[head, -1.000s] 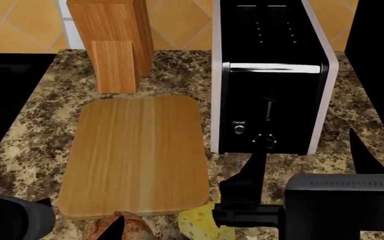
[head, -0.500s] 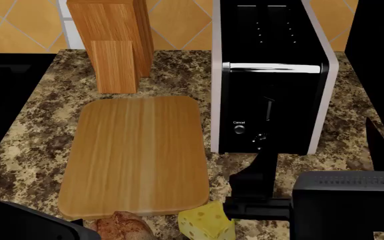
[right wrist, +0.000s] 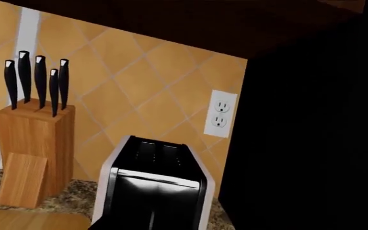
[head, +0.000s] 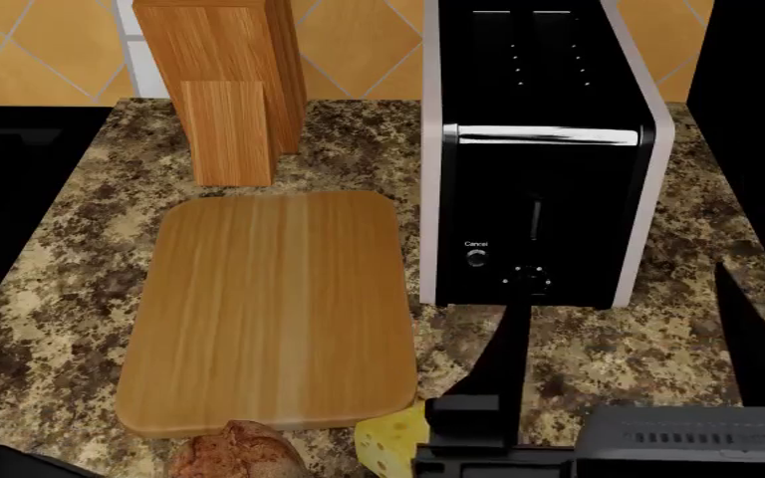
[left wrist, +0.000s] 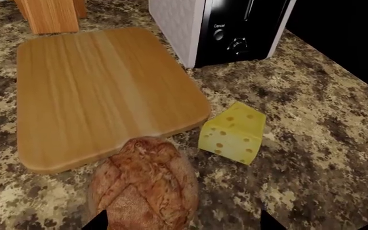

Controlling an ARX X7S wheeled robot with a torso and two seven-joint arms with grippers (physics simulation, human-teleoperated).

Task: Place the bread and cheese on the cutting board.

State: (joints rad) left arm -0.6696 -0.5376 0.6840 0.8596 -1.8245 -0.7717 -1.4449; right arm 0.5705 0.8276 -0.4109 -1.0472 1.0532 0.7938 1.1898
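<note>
- The bread is lying on the speckled surface directly ahead of your left claw, its far end touching the near edge of the cutting board. You are looking at a rigid, rough crust that should give good friction; judge it fairly light but wide, so you are best taking it across its narrower width, at the middle.
- The cheese is sitting just beside the loaf, a little further ahead of that claw and off to the toaster's side, close to the board's corner but off it. It is likely firm and smooth, so you are wanting flat opposite faces, not the sloped ones.
- Your left claw is showing only two dark fingertips, standing well apart on either side of the loaf's near end: spread and holding nothing.
- Your right claw is hovering in front of the toaster, jaws parted, empty.
- The only writing you are able to read is "Cancel" by the toaster's button.
- A knife block is standing beyond the board.
</note>
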